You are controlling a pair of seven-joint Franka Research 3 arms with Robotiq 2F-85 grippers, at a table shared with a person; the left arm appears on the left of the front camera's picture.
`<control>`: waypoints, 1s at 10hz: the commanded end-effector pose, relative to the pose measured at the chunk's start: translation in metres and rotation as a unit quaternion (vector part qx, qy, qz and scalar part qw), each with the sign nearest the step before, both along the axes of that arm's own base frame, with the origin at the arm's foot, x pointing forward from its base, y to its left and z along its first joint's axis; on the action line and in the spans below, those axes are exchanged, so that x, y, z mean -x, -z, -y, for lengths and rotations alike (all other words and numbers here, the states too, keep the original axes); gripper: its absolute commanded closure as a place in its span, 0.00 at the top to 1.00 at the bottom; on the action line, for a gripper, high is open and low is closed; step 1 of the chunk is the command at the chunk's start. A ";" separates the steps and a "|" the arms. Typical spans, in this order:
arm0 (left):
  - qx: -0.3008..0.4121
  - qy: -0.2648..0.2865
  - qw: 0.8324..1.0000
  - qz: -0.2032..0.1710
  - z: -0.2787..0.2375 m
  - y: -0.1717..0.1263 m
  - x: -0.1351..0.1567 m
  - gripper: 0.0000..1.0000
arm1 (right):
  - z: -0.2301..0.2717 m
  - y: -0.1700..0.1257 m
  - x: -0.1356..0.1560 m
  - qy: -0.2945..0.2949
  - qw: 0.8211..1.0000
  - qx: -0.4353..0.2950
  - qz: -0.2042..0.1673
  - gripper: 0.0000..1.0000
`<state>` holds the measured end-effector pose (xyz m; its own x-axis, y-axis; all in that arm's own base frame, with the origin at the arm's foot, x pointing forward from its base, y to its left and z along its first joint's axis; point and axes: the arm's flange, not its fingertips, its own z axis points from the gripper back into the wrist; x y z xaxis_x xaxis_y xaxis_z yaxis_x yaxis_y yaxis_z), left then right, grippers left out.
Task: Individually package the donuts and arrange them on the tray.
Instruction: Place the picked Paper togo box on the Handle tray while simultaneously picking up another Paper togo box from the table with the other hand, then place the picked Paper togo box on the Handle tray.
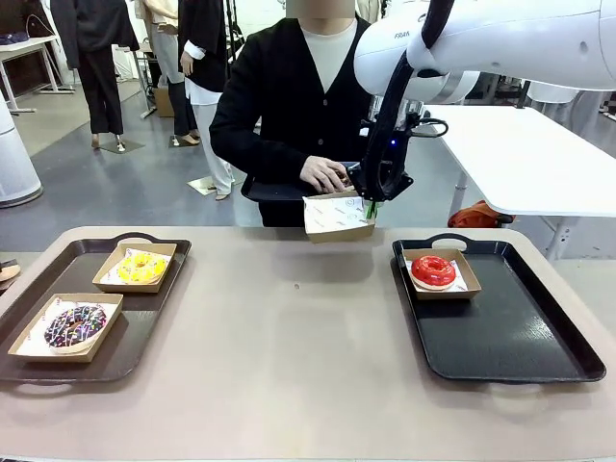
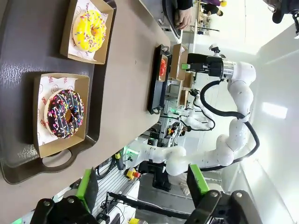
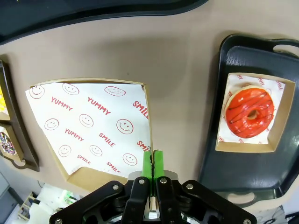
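My right gripper (image 1: 372,207) (image 3: 153,161) is shut on the rim of an empty paper-lined cardboard box (image 1: 337,217) (image 3: 93,130), held above the table's far edge. The person's hand (image 1: 324,175) is behind the box. A red-iced donut (image 1: 433,270) (image 3: 250,113) sits in its box on the black tray (image 1: 510,337) at the right. On the brown tray (image 1: 144,327) at the left, a yellow-iced donut (image 1: 141,266) (image 2: 88,30) and a dark sprinkled donut (image 1: 75,325) (image 2: 64,114) each lie in a box. My left gripper (image 2: 142,184) is open, off the tray's near end.
The person stands at the far side of the table, right behind the held box. The black tray has bare room in front of the red donut's box. Bare tabletop (image 1: 289,327) lies between the two trays.
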<state>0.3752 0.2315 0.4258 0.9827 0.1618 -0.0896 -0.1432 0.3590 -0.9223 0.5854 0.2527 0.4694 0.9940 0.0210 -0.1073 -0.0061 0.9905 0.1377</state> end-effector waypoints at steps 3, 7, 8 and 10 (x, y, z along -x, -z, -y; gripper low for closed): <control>-0.005 -0.004 1.000 -0.004 0.000 -0.001 0.002 1.00 | 0.000 -0.001 0.001 0.000 1.000 0.000 0.002 0.00; -0.005 -0.004 1.000 -0.004 0.000 -0.001 0.002 1.00 | 0.000 -0.001 0.001 0.000 1.000 0.000 0.002 0.00; -0.005 -0.004 1.000 -0.004 0.000 -0.001 0.002 1.00 | 0.000 -0.001 0.001 0.000 1.000 0.000 0.002 0.00; -0.005 -0.004 1.000 -0.004 0.000 -0.001 0.002 1.00 | 0.000 -0.001 0.001 0.000 1.000 0.000 0.002 0.00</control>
